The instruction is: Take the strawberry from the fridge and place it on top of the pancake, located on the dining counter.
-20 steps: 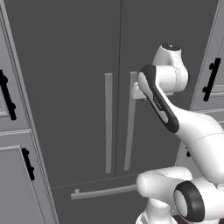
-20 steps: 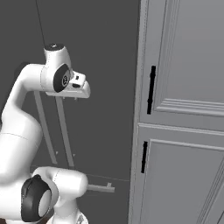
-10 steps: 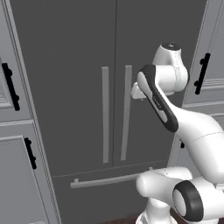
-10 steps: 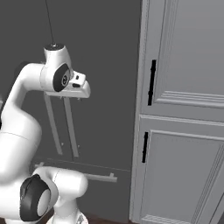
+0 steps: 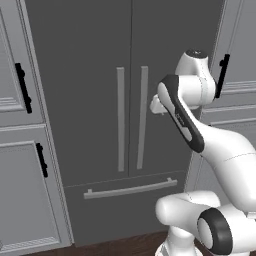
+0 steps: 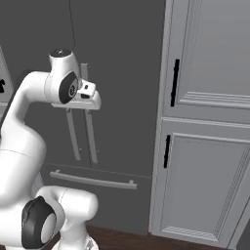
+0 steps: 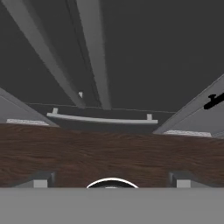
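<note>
The fridge (image 5: 95, 55) stands straight ahead, dark grey, with both doors and the bottom drawer shut. Its two long silver handles (image 5: 120, 120) run side by side down the middle. The fridge (image 6: 122, 49) also fills the left of the right base view. My gripper (image 7: 111, 180) hangs in front of the doors, level with the upper part of the handles. It points down and is open, with nothing between its fingertips (image 7: 40, 179). The strawberry is hidden behind the shut doors. The pancake and the dining counter are out of view.
Light grey panelled cabinets with black handles flank the fridge on the left (image 5: 20, 175) and right (image 6: 205, 185). A silver bar handle (image 5: 130, 189) crosses the bottom drawer. A dark wooden floor (image 7: 109, 153) lies below the hand.
The whole picture has shifted in both base views, so the camera has moved: the fridge handles and drawer bar sit higher in the frame. The arm keeps the same pose.
</note>
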